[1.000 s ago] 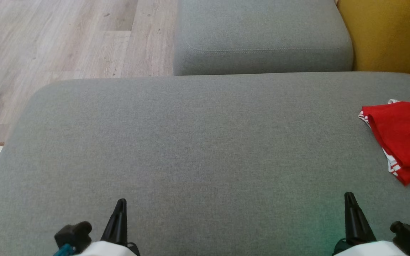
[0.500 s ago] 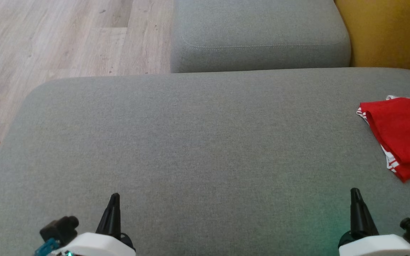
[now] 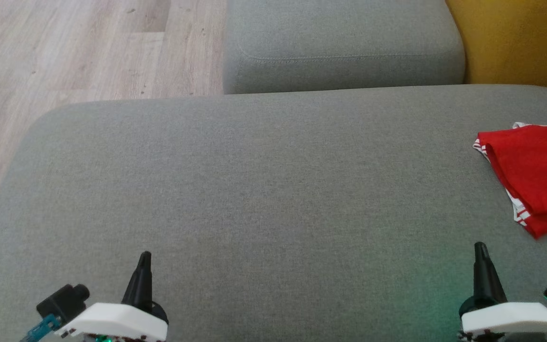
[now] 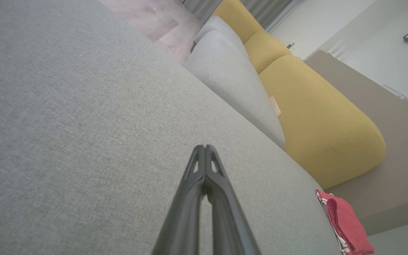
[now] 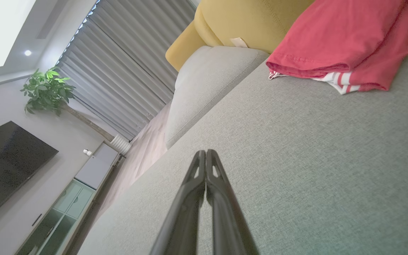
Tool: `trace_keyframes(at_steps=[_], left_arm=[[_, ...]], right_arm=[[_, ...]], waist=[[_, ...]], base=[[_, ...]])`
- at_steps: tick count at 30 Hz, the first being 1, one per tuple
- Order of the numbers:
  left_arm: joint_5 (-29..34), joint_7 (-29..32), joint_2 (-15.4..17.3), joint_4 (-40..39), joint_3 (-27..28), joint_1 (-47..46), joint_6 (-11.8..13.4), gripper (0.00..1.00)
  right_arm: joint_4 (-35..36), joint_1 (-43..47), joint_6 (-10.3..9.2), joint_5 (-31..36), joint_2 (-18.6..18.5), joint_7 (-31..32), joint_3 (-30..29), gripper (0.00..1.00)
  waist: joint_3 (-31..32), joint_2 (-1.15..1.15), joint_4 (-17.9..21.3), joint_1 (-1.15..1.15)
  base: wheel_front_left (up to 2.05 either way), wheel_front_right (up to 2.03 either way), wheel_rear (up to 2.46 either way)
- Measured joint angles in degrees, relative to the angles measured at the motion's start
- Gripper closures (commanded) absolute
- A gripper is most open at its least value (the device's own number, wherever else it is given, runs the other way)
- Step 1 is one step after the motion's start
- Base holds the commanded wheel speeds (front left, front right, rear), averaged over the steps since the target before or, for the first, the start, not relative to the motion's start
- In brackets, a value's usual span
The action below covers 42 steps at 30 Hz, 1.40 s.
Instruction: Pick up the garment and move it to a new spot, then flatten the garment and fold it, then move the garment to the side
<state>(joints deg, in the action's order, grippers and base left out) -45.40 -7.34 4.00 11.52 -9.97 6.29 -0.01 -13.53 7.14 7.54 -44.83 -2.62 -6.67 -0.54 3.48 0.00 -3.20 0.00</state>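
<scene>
Our garment (image 3: 534, 175) lies on the sofa (image 3: 264, 180), ahead and to the right of our right gripper (image 3: 480, 248), not touching it, probably folded. This and the left gripper (image 3: 145, 257) are closed, holding nothing.

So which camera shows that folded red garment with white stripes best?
Right wrist view: the folded red garment is close, layers and striped trim clear. Head view crops it at the edge; left wrist view shows it small.
</scene>
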Motion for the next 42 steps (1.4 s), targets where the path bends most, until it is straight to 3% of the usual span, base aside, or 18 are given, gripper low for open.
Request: trace_keyframes(at_steps=[42], left_arm=[[-28.1, 6.4, 0.0, 2.3, 6.8, -5.0, -4.0, 1.0]], right_arm=[[-1.3, -5.6, 0.0, -27.8, -0.1, 6.7, -3.2, 1.0]], waist=[[-2.1, 0.0, 1.9, 0.0]], base=[[0.0, 0.0, 0.0]])
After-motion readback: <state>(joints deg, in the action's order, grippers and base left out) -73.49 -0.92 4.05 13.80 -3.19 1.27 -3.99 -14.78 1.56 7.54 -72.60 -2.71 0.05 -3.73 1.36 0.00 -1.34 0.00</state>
